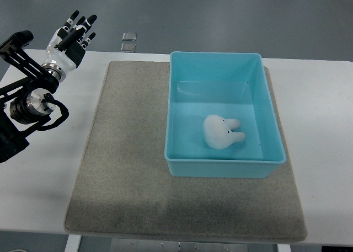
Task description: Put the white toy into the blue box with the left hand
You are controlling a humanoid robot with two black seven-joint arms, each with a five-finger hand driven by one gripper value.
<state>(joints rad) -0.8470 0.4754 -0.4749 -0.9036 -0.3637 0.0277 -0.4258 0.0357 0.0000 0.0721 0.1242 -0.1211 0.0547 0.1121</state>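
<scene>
Since the white toy [222,132] already lies on the floor of the blue box [179,111], placement looks done | left hand [70,38]: well apart at table's [320,97] far-left corner, fingers extended, holding nothing | remaining: 0 steps apparent

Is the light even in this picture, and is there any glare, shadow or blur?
Top view: light is soft and fairly even; the blue box shows a pale reflection on its far inner floor, and the grey mat darkens toward its near edge. The white toy is sharp, and the left hand too.
</scene>
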